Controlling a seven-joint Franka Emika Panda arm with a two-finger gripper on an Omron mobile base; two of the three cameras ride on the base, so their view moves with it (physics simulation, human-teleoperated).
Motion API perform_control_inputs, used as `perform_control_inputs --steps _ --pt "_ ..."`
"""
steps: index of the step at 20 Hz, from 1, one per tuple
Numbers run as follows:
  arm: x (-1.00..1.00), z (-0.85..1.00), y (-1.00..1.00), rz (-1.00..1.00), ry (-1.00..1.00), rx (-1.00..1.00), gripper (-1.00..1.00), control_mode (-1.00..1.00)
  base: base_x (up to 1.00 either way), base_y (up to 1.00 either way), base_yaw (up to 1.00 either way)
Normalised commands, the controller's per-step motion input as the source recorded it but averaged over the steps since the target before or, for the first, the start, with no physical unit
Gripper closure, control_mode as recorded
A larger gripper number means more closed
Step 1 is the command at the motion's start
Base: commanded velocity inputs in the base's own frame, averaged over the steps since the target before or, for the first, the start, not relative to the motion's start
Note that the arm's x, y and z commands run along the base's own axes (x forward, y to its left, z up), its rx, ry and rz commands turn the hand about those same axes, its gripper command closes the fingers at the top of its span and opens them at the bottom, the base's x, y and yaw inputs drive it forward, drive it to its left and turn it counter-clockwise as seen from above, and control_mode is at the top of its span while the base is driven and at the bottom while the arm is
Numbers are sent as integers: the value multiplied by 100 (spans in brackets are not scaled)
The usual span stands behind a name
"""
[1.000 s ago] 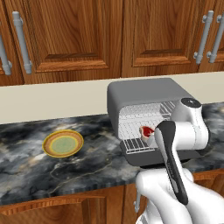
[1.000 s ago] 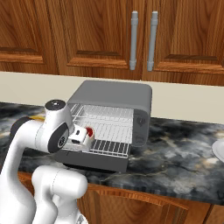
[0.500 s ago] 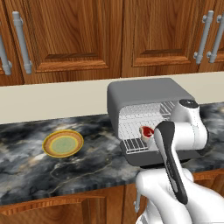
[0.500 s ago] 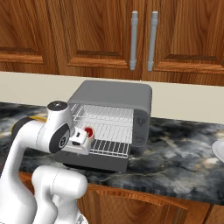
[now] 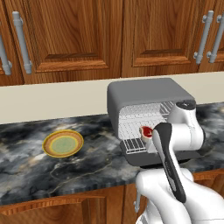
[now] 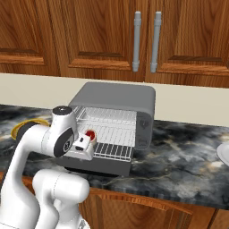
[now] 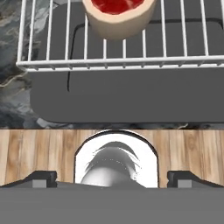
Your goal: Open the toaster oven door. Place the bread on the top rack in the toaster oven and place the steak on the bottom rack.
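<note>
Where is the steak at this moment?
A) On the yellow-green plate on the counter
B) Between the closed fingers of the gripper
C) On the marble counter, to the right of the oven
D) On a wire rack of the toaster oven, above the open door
D: the steak lies on the wire rack of the toaster oven, over the lowered toaster oven door, and the gripper holds nothing.

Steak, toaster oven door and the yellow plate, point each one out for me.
steak [image 7: 117,5], hand view, red top face at the frame's upper edge.
toaster oven door [image 7: 127,98], hand view, bare dark panel below the rack.
yellow plate [image 5: 63,143], left base view, greenish centre.
</note>
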Motion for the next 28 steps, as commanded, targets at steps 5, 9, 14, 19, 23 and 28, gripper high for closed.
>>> perform_control_inputs --steps 5,9,14,19,23,28 --pt "15 -6 0 0 -11 0 -100 -100 0 0 0" --pt "16 -11 0 0 -16 0 -100 -100 0 0 0" --pt "-12 -9 1 0 -12 0 -100 -100 0 0 0" --pt "-23 -6 5 0 -4 -2 -100 -100 0 0 0" --pt "-40 -20 17 0 -9 -1 -100 -100 0 0 0" --pt "-12 -35 18 0 -21 -4 -100 -100 0 0 0"
